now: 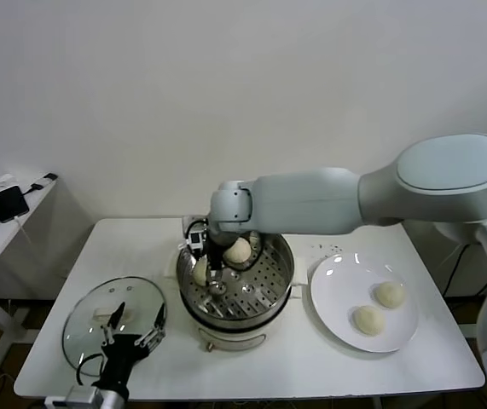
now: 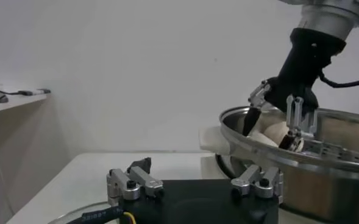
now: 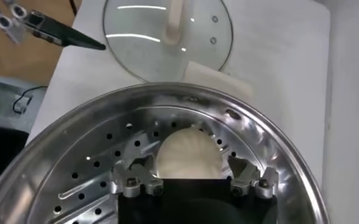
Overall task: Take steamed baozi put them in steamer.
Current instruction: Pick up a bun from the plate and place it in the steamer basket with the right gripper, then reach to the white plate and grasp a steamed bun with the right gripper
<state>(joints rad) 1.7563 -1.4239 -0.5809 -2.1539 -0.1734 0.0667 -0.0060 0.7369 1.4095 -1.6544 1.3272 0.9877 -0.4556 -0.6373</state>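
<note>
Right wrist view shows a baozi [image 3: 187, 153] lying on the steamer [image 3: 270, 152] tray between the spread fingers of the right claw [image 3: 193, 173], released; soft and light, it wants a gentle side pinch. A second bun shares the tray; two wait on the plate [image 1: 333, 294]. Left claw [image 1: 128, 334] hangs open over the glass lid [image 1: 85, 315].

In the head view, the right gripper [image 1: 215, 274] covers part of one baozi [image 1: 200, 271] at the steamer's [image 1: 279, 285] left inner wall. The glass lid [image 1: 85, 317] at lower left is partly hidden by the left gripper [image 1: 130, 334]. The right wrist view crops the steamer's rim [image 3: 277, 143] at the bottom edge.
</note>
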